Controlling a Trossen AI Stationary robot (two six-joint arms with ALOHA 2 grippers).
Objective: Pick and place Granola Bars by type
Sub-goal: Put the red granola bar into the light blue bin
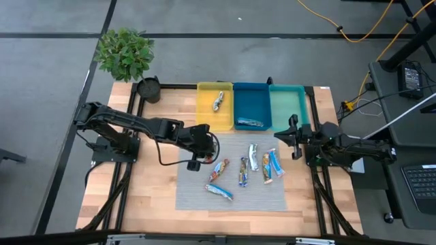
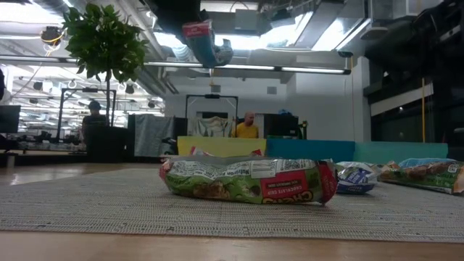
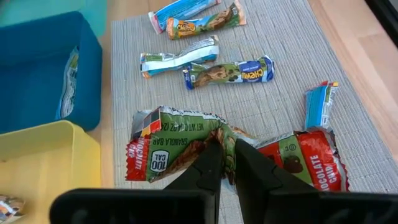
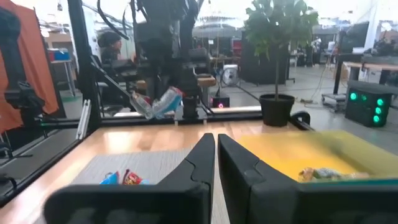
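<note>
My left gripper is over the left part of the grey mat, shut on a red and green granola bar. That bar also shows high up in the low view. Several other bars lie flat on the mat: one near the front, also close in the low view, two near the middle and three to the right. One bar lies in the yellow tray and one in the blue tray. My right gripper is moving, shut, at the mat's right edge. My left gripper pinches the bar's crumpled middle between its two fingers. The fingers slant down from the table's left and lie across the bar. Its two ends stick out to either side. The bar is lifted clear of the mat.
Three trays stand side by side at the far edge: yellow, blue and teal. A potted plant and a dark pot stand at the far left corner. Bare wood flanks the mat.
</note>
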